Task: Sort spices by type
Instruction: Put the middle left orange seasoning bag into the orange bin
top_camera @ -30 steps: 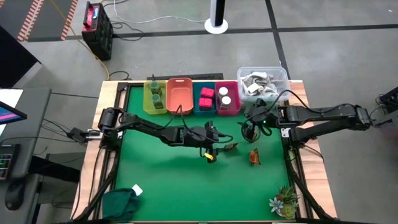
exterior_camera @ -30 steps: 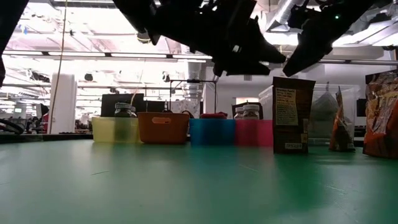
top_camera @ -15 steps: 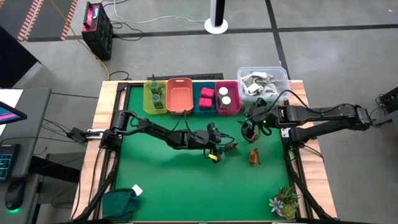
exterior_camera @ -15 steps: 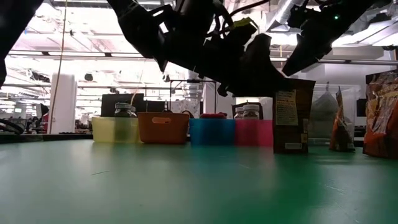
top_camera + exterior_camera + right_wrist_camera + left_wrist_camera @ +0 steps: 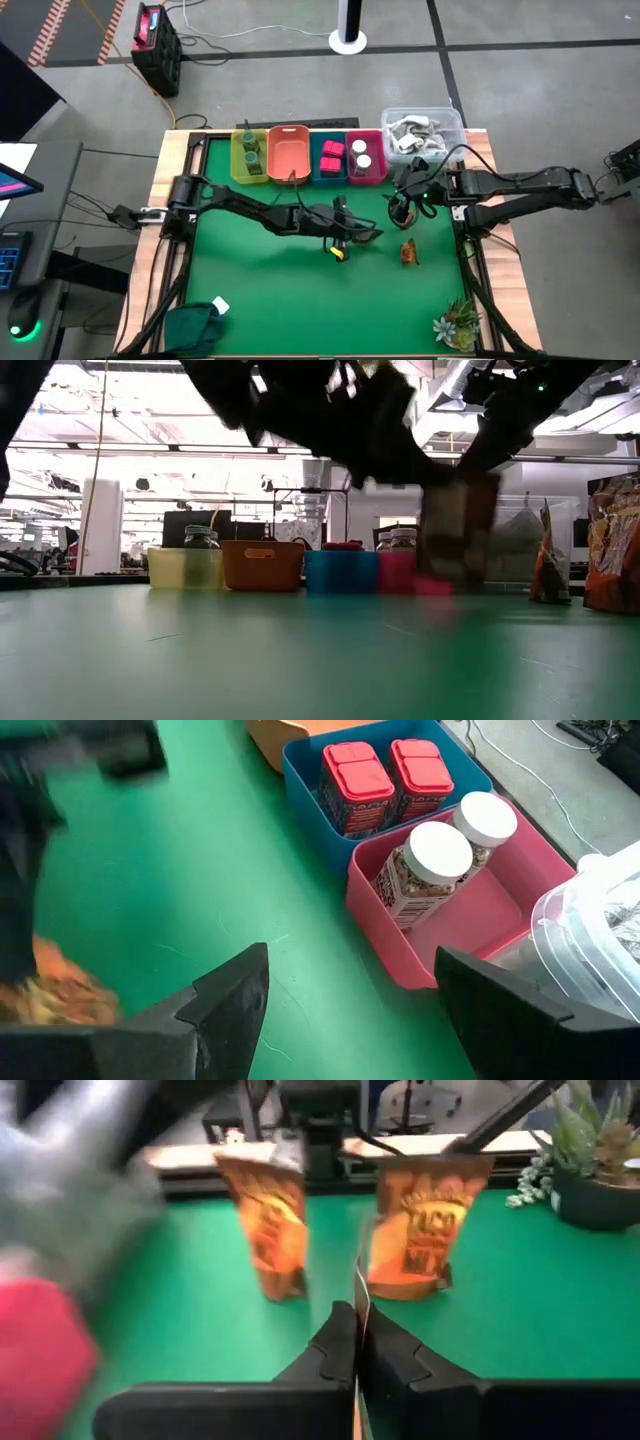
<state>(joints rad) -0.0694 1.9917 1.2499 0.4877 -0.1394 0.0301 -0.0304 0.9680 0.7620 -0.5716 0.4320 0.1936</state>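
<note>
A moment ago my left fingers [image 5: 325, 1355] stood wide beside the brown-orange pouch [image 5: 460, 532]; now they are pressed flat together, and the thin line running up between their tips looks like that pouch's top edge seen end-on. In the low view the pouch is smeared and leaning instead of standing square on the tabletop [image 5: 260, 290], so I judge that I have it pinched and it is starting to come away. That would leave the pick done and the carry next. The orange bin [image 5: 289, 131], well behind my left fingers, holds nothing I can see and is probably where it belongs. Ahead of my left fingers two more pouches stand upright and near each other. The taco pouch [image 5: 415, 1230] reads "TACO" with a second word I cannot make out, and the blurred pouch [image 5: 270, 1220] beside it is too soft to read. A spiky plant [image 5: 600, 1170] sits off to one side of them. My right fingers [image 5: 225, 995] hang spread wide with nothing between them, and just beyond them are the blue bin [image 5: 300, 780] of red packets [image 5: 355, 790] and the pink bin [image 5: 390, 935] of white-capped jars [image 5: 430, 865], whose labels I cannot read.
</note>
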